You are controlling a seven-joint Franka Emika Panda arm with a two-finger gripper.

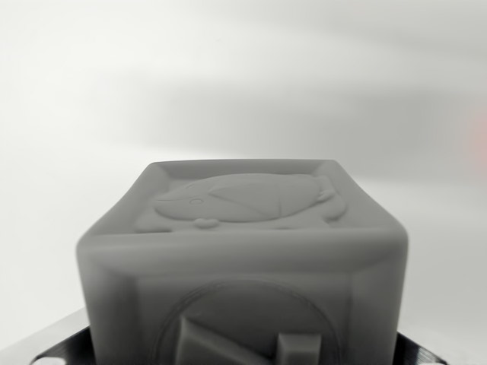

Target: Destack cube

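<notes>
Wrist view only. Bottom edge: dark metal gripper (243,357) parts poke out at lower left and lower right corners, mostly hidden behind the cube. Fingertips not visible, so can't tell whether the gripper is clamped on the cube or just sitting around it; contact not visible either.

Cube (243,266) fills the lower centre of the frame, very close to the lens, slightly soft focus. Grey, matte, looks like soft rubber or moulded plastic, rounded edges and corners. Near face has a raised ring with blocky embossed shapes inside, cut off by the bottom edge. Top face has a raised border and an embossed rounded animal-like figure, reads like a fish or turtle, not sure which.

Whatever the cube stands on is hidden.

Beyond it: plain pale counter (68,114), blurred, smooth, with soft shadow bands. Faint pinkish smudge (478,137) at right edge, unidentifiable.

Arm itself out of frame.
</notes>
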